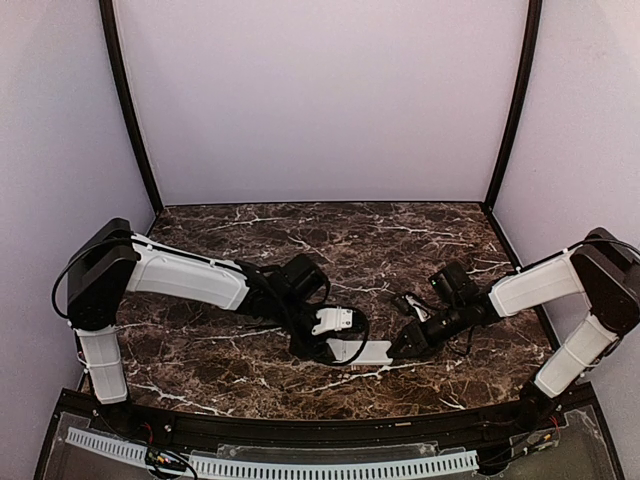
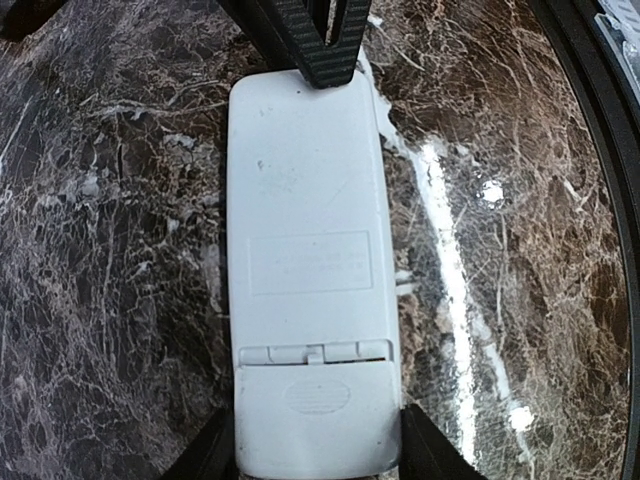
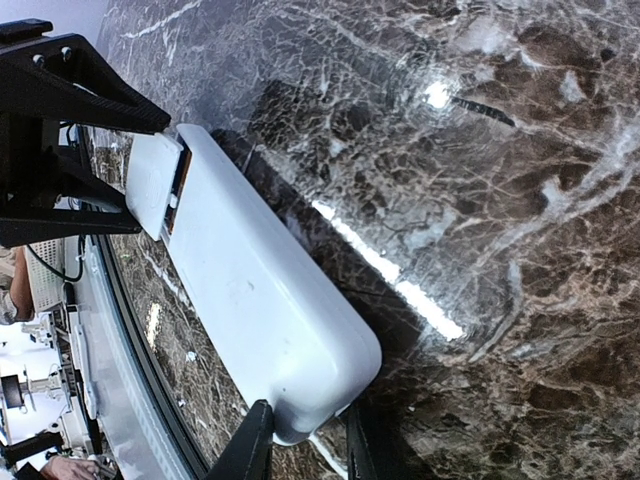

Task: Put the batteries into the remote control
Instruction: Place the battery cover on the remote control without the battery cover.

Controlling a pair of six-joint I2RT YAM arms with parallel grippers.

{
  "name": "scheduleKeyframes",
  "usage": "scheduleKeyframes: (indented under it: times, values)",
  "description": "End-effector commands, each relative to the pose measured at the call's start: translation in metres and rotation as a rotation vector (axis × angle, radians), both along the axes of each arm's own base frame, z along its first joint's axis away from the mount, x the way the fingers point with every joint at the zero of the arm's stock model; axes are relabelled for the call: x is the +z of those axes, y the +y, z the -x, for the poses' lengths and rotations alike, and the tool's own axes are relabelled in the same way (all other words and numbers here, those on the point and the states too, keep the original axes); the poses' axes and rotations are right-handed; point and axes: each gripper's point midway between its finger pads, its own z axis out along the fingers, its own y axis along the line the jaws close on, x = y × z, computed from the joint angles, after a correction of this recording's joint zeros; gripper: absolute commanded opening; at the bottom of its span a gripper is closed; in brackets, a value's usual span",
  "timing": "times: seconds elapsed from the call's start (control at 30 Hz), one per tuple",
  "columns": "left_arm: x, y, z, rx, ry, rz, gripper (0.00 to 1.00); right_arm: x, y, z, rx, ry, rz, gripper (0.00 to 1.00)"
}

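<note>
The white remote control (image 1: 365, 352) lies back up on the marble table near the front edge. In the left wrist view (image 2: 310, 230) its battery cover (image 2: 315, 415) sits at the near end, slid slightly off with a thin gap. My left gripper (image 2: 322, 458) is shut on the remote's sides at the cover end. My right gripper (image 3: 305, 440) is shut on the opposite end of the remote (image 3: 260, 300). In the top view the left gripper (image 1: 330, 350) and right gripper (image 1: 400, 348) face each other across it. No batteries are in view.
The black front rail (image 1: 320, 430) runs in front of the remote's near side, with a white perforated strip (image 1: 300, 467) below it. Purple walls close the back and sides. Dark marble tabletop (image 1: 400, 240) stretches behind the grippers.
</note>
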Motion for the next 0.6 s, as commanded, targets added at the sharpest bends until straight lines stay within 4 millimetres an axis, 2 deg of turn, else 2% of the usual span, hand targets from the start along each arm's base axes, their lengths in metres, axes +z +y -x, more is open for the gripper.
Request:
scheduleKeyframes:
  times: [0.0,0.57]
  values:
    - [0.011,-0.007,0.002,-0.003,0.029,0.039,0.41,-0.011,-0.005,0.004,-0.002,0.021,0.02,0.25]
    - [-0.003,-0.006,0.003,0.0,0.056,0.013,0.45,-0.011,-0.005,0.006,0.001,0.025,0.015,0.25]
